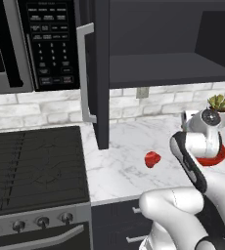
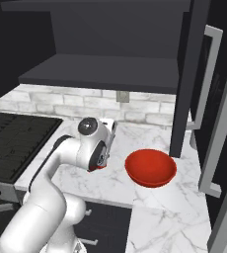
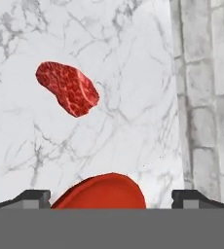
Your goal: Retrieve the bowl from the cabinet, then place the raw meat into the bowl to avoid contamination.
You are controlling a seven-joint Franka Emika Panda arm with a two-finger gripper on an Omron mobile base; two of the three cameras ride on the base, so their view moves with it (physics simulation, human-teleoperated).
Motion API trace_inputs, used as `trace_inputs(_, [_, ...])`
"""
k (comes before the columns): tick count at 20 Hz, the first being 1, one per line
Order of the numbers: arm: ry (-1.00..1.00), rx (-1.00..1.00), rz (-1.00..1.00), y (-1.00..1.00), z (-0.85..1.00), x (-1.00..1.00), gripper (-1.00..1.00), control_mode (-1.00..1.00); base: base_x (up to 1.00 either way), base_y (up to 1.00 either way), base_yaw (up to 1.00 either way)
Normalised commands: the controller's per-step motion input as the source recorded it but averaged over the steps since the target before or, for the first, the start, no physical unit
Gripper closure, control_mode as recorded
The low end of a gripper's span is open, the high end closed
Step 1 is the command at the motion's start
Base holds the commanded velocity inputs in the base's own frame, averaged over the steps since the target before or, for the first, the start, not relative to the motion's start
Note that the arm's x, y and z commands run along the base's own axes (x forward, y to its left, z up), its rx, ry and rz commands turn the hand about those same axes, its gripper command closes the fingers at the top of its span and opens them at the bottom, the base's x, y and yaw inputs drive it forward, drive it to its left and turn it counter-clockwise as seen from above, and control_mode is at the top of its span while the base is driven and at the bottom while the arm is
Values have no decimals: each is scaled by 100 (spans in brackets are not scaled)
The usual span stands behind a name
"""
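The wide red bowl (image 2: 150, 168) stands on the marble counter (image 2: 110, 183), below the open dark cabinet (image 2: 105, 69), whose shelf is bare. In the left base view my arm covers most of the bowl (image 1: 221, 156). The raw meat (image 1: 152, 159), a small red lump, lies on the counter to the bowl's left. My gripper (image 3: 111, 197) hangs open above the counter between the two, nothing between its fingers. The hand view has the meat (image 3: 67, 88) ahead and the bowl's rim (image 3: 102, 192) at the bottom. From the right base view my hand hides most of the meat (image 2: 96, 168).
A black microwave (image 1: 31, 44) hangs above the stove (image 1: 33, 166) on the left. The cabinet's open door (image 1: 101, 73) juts out over the counter near the meat. A small potted plant (image 1: 219, 103) stands by the brick wall behind the bowl. More open doors (image 2: 219, 113) stand on the right.
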Motion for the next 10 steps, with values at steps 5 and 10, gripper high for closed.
trace_inputs(5, [19, 1, 13, 30, -5, -9, -100, -100, 0, 0, 0])
trace_inputs(10, [3, 0, 33, 7, -27, -44, -100, -100, 0, 0, 0])
